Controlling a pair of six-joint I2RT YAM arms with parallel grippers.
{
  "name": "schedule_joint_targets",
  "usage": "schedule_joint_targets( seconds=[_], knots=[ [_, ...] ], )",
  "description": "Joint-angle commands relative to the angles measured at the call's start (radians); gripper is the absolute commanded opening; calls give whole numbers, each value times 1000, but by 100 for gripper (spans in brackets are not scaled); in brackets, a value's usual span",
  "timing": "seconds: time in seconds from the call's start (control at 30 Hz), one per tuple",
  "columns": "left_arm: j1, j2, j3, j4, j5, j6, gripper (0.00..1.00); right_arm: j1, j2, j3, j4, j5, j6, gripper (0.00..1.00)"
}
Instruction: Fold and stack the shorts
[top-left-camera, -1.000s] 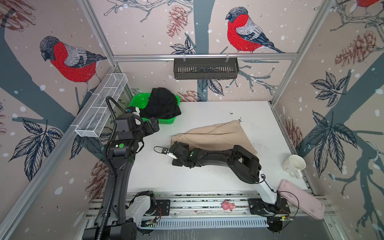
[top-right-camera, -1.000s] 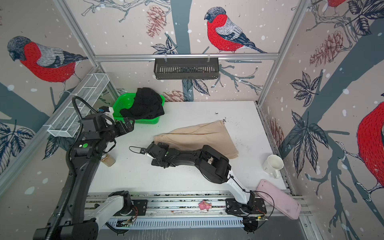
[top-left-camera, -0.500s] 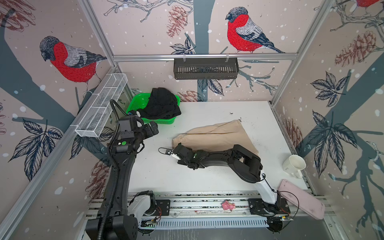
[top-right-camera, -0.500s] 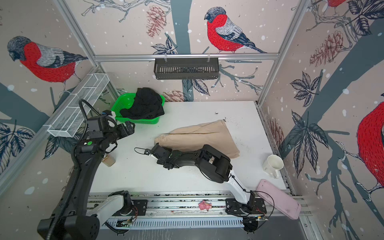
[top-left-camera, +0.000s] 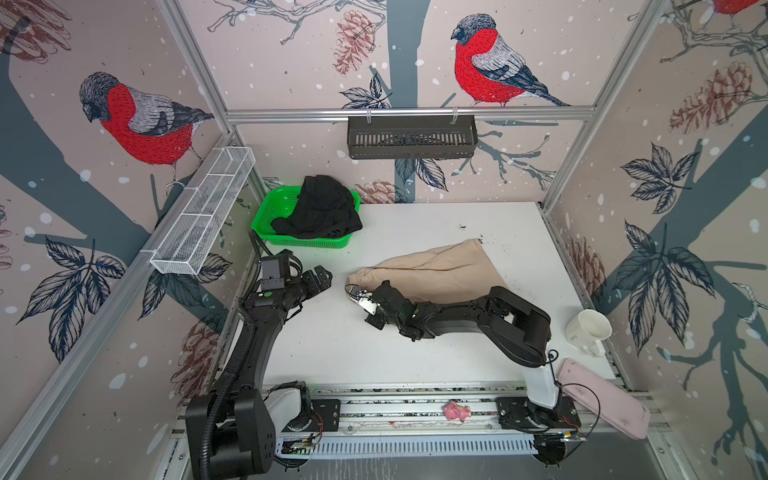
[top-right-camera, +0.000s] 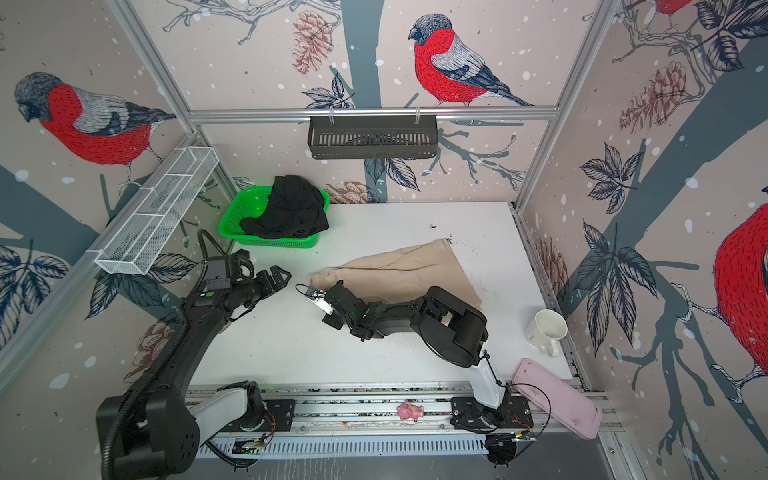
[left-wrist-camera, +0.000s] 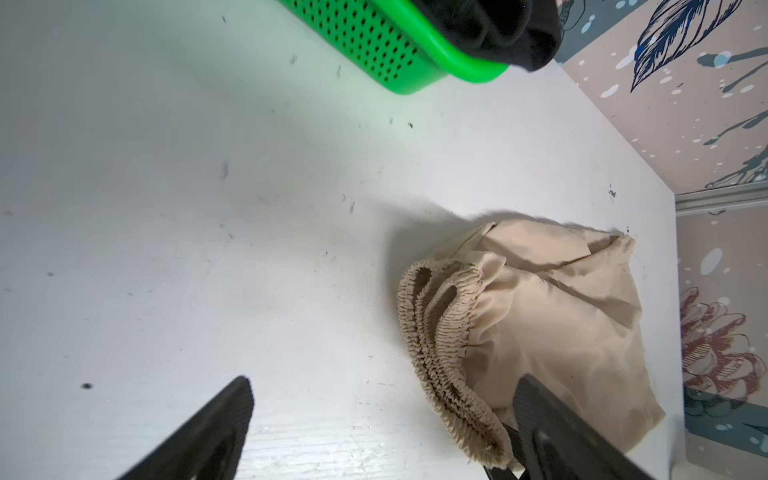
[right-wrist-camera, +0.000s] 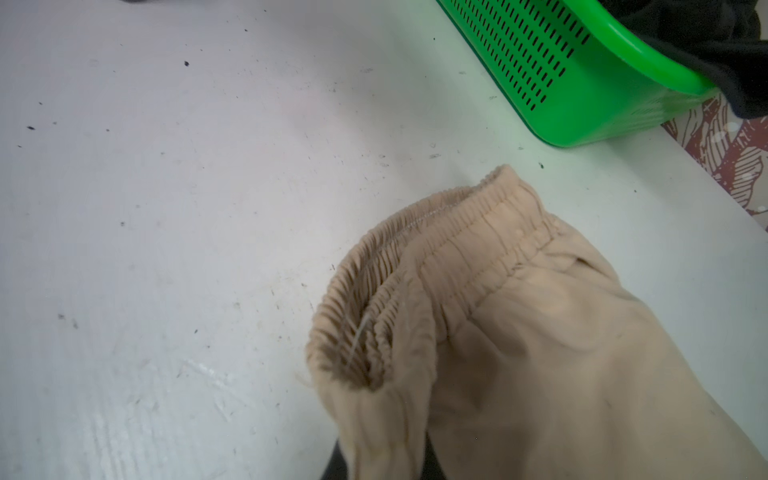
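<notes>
The beige shorts (top-left-camera: 440, 270) lie on the white table (top-left-camera: 332, 357), right of the middle, and look doubled over lengthwise, with the gathered waistband (left-wrist-camera: 432, 332) bunched in layers at the end that faces the left arm. The right gripper (top-left-camera: 358, 297) is closed on the near corner of that waistband, the cloth running down between its fingers in the right wrist view, probably to lift or drag that end over for the next fold. The left gripper (top-left-camera: 321, 279) hangs near the waistband without touching it, its jaws wide apart and holding nothing, seemingly ready to take the other corner. The black shorts (top-left-camera: 320, 212) are not yet folded: they sit heaped in the green basket (top-left-camera: 272, 210) at the back left, spilling over its rim. The black rack (top-left-camera: 411, 137) on the back wall, the wire shelf (top-left-camera: 203, 212) on the left wall and the mug (top-left-camera: 588, 332) at the table's right edge all look empty
</notes>
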Motion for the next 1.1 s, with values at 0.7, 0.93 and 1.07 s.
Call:
schedule_joint_targets(
  seconds=[0.7,0.93,1.07],
  knots=[
    [-132,185,-194,431,68,-167,98,58,63,0,205,108,-14,1],
    [-137,242,-223,560,116,-195,98,69,66,-6,234,111,-16,0],
    [-142,278,-231,623,148,-207,89,76,65,-11,248,114,-13,1]
  ],
)
